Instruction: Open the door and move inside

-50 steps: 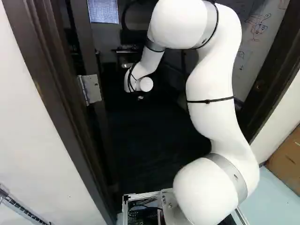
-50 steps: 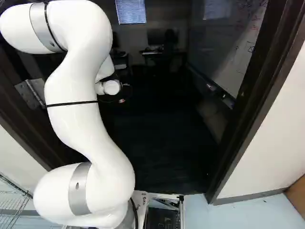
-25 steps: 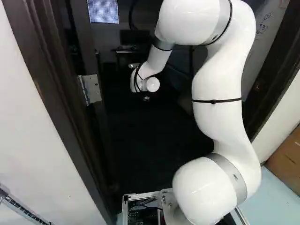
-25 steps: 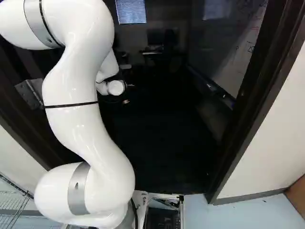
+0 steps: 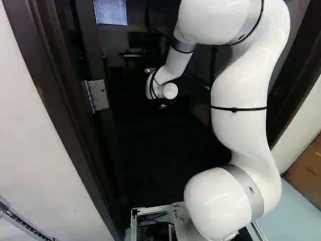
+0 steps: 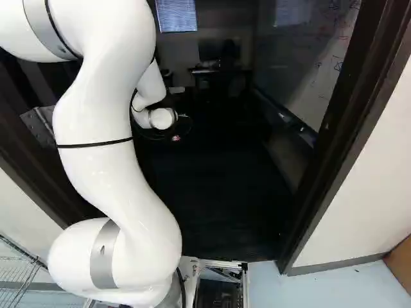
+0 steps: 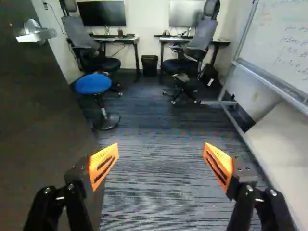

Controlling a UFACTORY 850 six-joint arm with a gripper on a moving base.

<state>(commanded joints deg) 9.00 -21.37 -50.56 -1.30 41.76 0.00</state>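
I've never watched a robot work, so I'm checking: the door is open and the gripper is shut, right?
Not quite: the gripper is open, its two fingers well apart in the wrist view. The door is open, as you say.

The rounded white arm (image 5: 239, 135) has grey rings (image 5: 250, 185), black straps (image 5: 246, 109).

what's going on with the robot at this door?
A white robot arm reaches through a dark brown door frame. Its black, orange-padded tool is open and holds nothing. The dark, flat door stands open beside it, its silver lever handle ungripped. The metal-framed base sits at the doorway, not yet inside.
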